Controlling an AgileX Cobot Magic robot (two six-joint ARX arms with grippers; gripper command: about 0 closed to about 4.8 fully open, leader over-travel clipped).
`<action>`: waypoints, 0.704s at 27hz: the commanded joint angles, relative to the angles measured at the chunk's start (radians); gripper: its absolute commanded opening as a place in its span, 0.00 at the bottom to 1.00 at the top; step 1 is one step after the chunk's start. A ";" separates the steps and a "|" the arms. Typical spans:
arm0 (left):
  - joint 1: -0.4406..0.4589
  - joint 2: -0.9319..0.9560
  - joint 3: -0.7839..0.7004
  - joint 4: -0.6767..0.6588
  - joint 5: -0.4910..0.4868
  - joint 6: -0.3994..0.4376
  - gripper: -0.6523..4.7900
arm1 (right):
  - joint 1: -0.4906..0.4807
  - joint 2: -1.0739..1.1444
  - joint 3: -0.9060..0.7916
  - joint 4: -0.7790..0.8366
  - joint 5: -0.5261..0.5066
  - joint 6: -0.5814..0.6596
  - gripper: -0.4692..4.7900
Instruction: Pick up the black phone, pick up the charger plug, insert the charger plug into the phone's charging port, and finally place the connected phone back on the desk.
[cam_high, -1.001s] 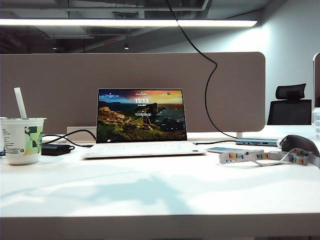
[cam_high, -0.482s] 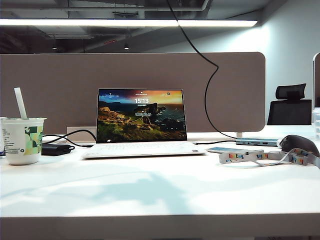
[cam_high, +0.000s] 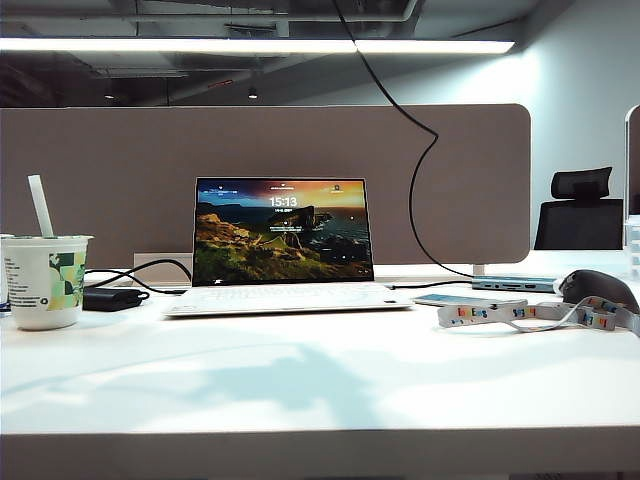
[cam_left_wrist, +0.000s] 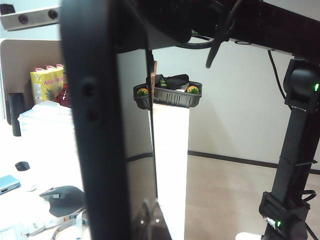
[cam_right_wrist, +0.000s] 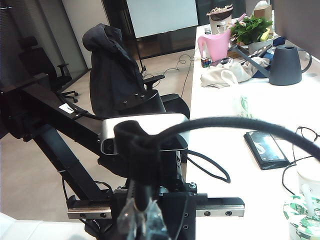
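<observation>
Neither gripper shows in the exterior view above the white desk (cam_high: 320, 380). In the left wrist view my left gripper (cam_left_wrist: 149, 223) is shut on the black phone (cam_left_wrist: 92, 130), which stands upright close to the camera, side buttons facing it. Its charging port is hidden. In the right wrist view my right gripper (cam_right_wrist: 142, 220), with clear fingertips (cam_right_wrist: 127, 217), is shut on the charger plug's black housing (cam_right_wrist: 137, 150). The thin black cable (cam_right_wrist: 235, 122) arcs away from the housing, and the metal tip is hidden. In the exterior view a black cable (cam_high: 412, 190) hangs down in front of the divider.
An open laptop (cam_high: 283, 235) stands mid-desk before the taupe divider (cam_high: 120, 170). A paper cup (cam_high: 45, 280) and a black power brick (cam_high: 112, 298) are at the left. A pale phone (cam_high: 468, 299), a lanyard (cam_high: 530, 315) and a dark mouse (cam_high: 597, 288) lie at the right.
The bend in the hanging black cable has drifted slightly right and down. Nothing on the desk has moved.
</observation>
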 joint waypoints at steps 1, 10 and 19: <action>0.000 -0.006 0.010 0.037 -0.001 -0.002 0.11 | 0.002 -0.005 0.006 -0.005 -0.030 -0.002 0.07; 0.000 -0.006 0.010 0.037 -0.001 -0.002 0.11 | 0.002 -0.020 0.006 -0.003 -0.028 0.000 0.07; 0.000 -0.006 0.010 0.036 0.000 -0.002 0.11 | 0.002 -0.024 0.006 0.004 -0.021 0.001 0.07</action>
